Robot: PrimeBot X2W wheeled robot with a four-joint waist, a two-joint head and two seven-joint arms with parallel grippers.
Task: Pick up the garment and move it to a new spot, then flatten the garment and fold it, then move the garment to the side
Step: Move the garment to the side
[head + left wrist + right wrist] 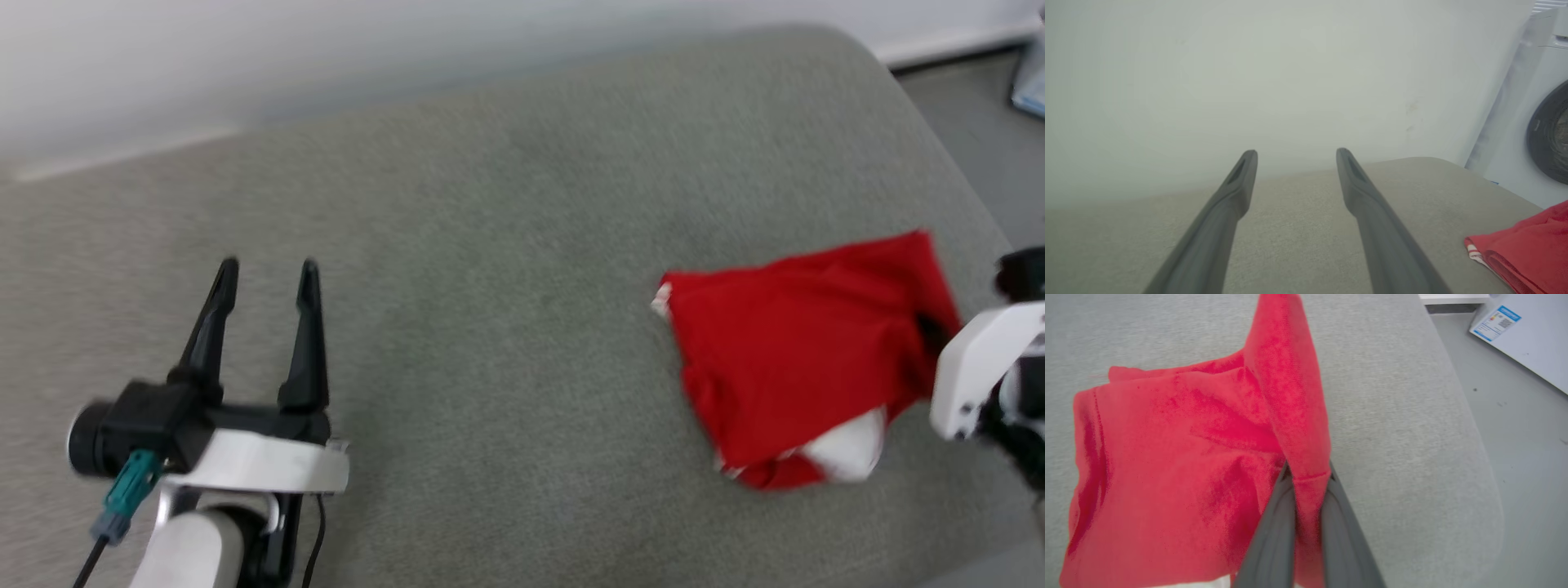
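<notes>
grey padded surface (pixel 490 245) holds the garment (pixel 800 367) near its right edge. your right gripper (pixel 1308 473) clamps 1 raised fold; left gripper (pixel 269 269) gapes empty. tug fast and that pinch may slip.

head view: from above, facing forward and down across the grey padded surface (pixel 522 245). left wrist view: low over it, facing along the left gripper (pixel 1295 151) toward the wall (pixel 1290 61). right wrist view: near, facing down onto the garment (pixel 1167 477). shared by all three: surface and garment.
</notes>
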